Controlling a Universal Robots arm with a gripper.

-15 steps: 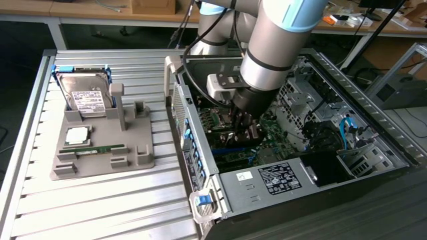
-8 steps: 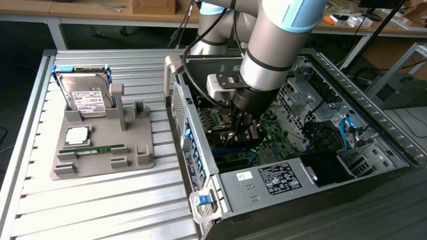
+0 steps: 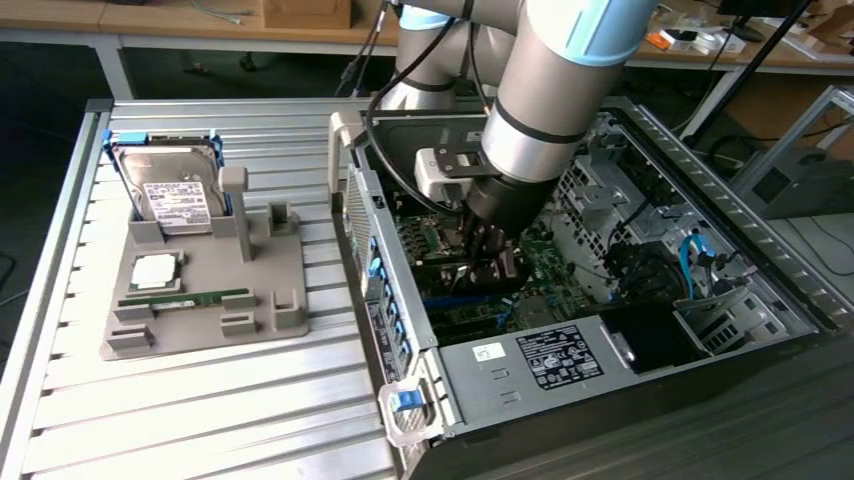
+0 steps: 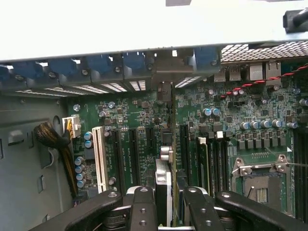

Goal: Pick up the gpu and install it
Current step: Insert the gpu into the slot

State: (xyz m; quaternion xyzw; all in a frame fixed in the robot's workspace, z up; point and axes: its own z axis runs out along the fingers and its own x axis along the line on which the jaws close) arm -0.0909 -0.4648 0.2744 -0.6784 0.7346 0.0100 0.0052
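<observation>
In the exterior view the arm reaches down into the open computer case (image 3: 747, 262), and the claw (image 3: 491, 262) hangs low over the motherboard. The fingers and dark interior hide its load. The grey tray (image 3: 274, 320) with the hard drive (image 3: 171, 185) and the memory stick (image 3: 187, 297) lies well apart from the claw, outside the case on the exterior view's left. In the wrist view the claw (image 4: 166, 199) is clenched on the gpu (image 4: 164, 178), which stands edge-on between the two fingers (image 4: 143, 204) with its silvery edge showing. The card runs forward from the claw towards the blue latches (image 4: 101, 65) on the case wall. Beneath the claw lies the motherboard (image 4: 120, 113). On one side of the card are a white slot (image 4: 99, 156) and black slots (image 4: 118, 159), and on the other side is the CPU socket (image 4: 260, 180). The card looks close to the board, though whether its connector has entered a slot cannot be told. To seat it well, I judge the card must stay upright and parallel to the chosen slot, with its far end square to the rear opening. The push should go straight down and evenly, since a tilt could jam one corner or scrape nearby capacitors.
</observation>
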